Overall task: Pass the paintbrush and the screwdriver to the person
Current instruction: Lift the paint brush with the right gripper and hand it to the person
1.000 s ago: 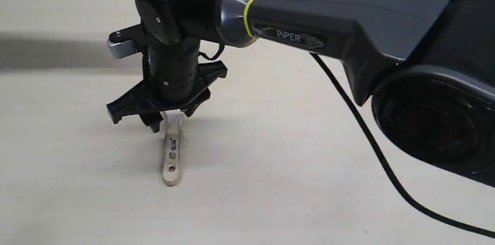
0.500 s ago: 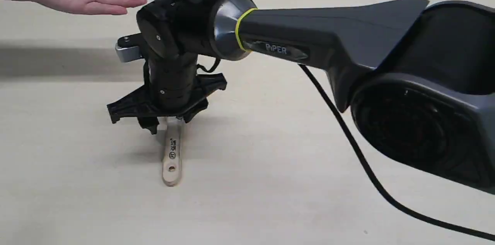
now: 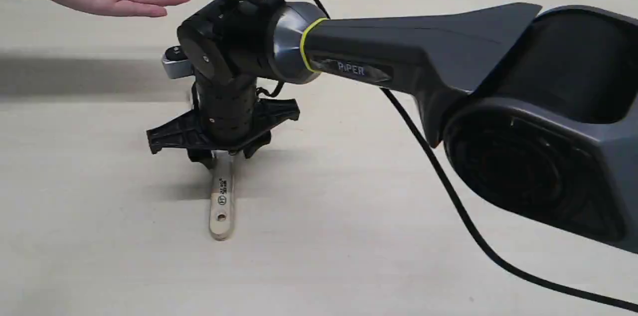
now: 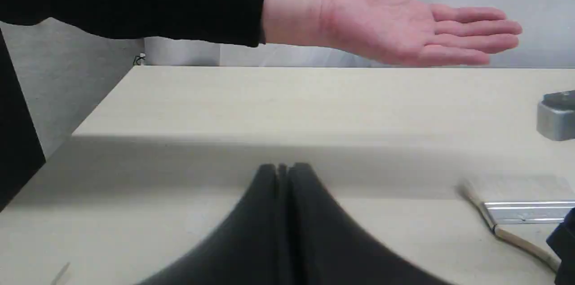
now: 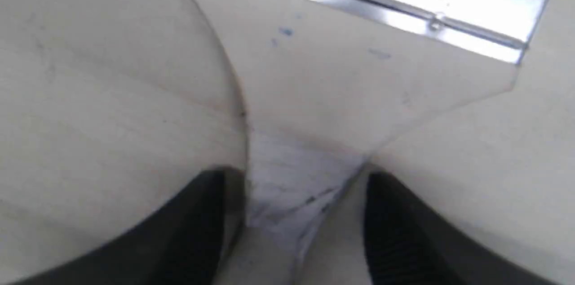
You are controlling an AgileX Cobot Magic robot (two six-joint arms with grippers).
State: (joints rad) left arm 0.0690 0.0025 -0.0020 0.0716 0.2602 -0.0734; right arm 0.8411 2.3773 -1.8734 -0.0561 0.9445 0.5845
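Right tool (image 5: pixel 296 177): pointed down at the worktop (image 3: pixel 349 236), jaws part open. One finger stands on each side of the narrow neck of the paintbrush (image 3: pixel 222 201) handle, just beside it; whether the pads touch the wood cannot be told. Paintbrush: lies flat on the worktop, its silver band and bristles on one side of the right tool and the holed handle end projecting from under that tool on the opposite side. Left tool (image 4: pixel 282 169): low over the worktop, fingers pressed together with nothing between them, the brush head lying apart to one side. Person's hand (image 4: pixel 391 20): palm showing, fingers extended, raised above the worktop beyond both tools, touching neither.
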